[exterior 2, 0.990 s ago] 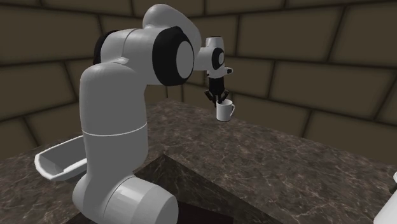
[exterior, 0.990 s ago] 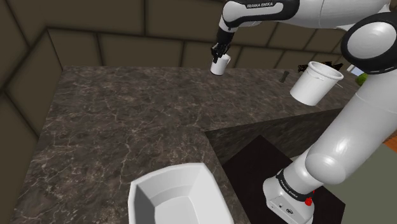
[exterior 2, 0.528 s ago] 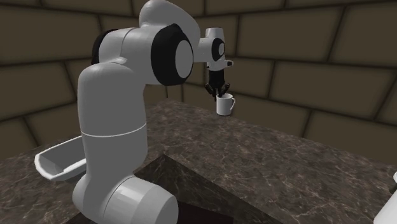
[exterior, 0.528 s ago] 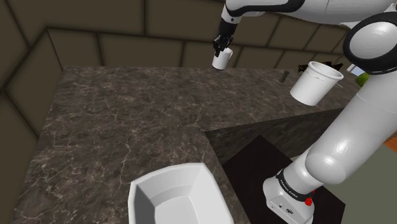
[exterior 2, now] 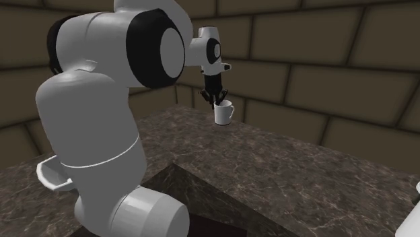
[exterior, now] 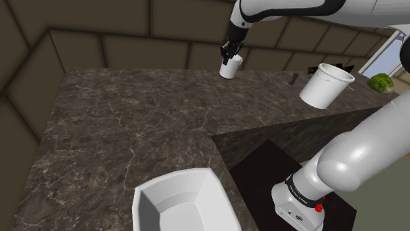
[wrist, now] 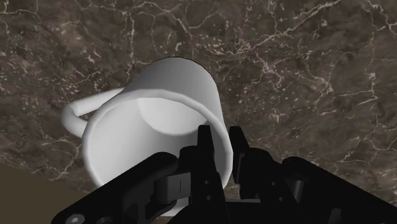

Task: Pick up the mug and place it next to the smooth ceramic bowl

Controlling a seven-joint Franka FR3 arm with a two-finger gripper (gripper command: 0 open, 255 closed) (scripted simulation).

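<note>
- Dark, white-veined stone surface (exterior: 131,125) spreads wide.
- Brown tiled wall (exterior: 118,46) rises behind it.
- Green lumpy thing (exterior: 380,82) sits at the shoulder view's far right.

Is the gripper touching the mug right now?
Touching. In the wrist view the gripper clamps the white mug by its rim, one finger inside and one outside.

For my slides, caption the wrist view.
Black jaws pinch the white mug by its rim over a dark veined stone countertop.

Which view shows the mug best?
Wrist view: the mug is close, with rim, handle and inside visible, its wall clasped by the gripper. Shoulder view: mug small, far. Second exterior view: mug side-on, handle showing.
</note>
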